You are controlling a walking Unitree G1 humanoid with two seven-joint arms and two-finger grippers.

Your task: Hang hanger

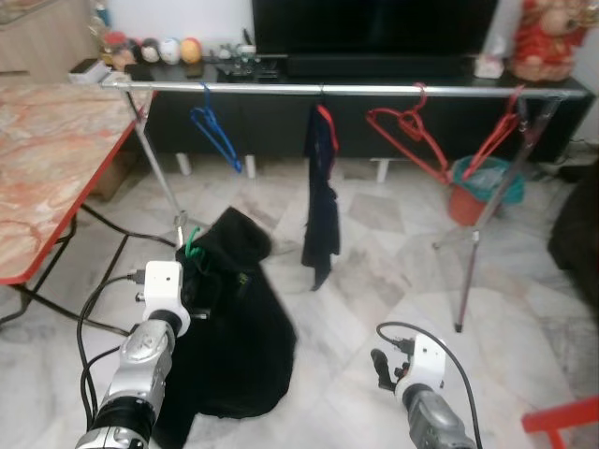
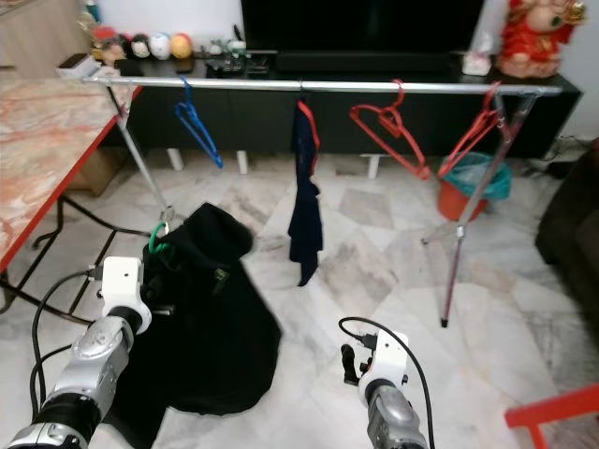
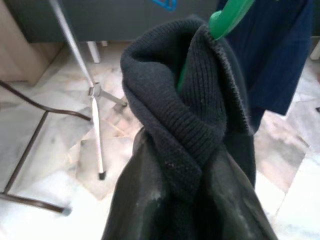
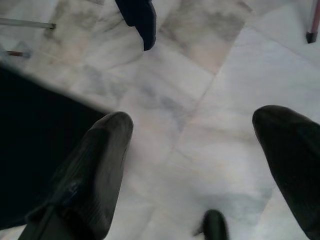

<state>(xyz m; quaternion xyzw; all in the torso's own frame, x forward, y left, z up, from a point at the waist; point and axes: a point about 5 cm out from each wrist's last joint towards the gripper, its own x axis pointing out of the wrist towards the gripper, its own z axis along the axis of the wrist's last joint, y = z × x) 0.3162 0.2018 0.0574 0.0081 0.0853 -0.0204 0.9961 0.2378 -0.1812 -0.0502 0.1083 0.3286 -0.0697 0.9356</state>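
Holding garment (image 1: 229, 318) below rail (image 1: 346, 90); left gripper (image 1: 192, 281).

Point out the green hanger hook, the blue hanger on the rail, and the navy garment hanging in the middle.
green hanger hook (image 1: 192, 241), left eye view, on the hook's curve above the black garment.
blue hanger (image 1: 217, 138), left eye view, on its sloping arm.
navy garment (image 1: 322, 201), left eye view, on the cloth's middle.

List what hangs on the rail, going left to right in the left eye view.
blue hanger → dark navy garment on a red hanger → empty red hanger → another red hanger, near the rail's right end.
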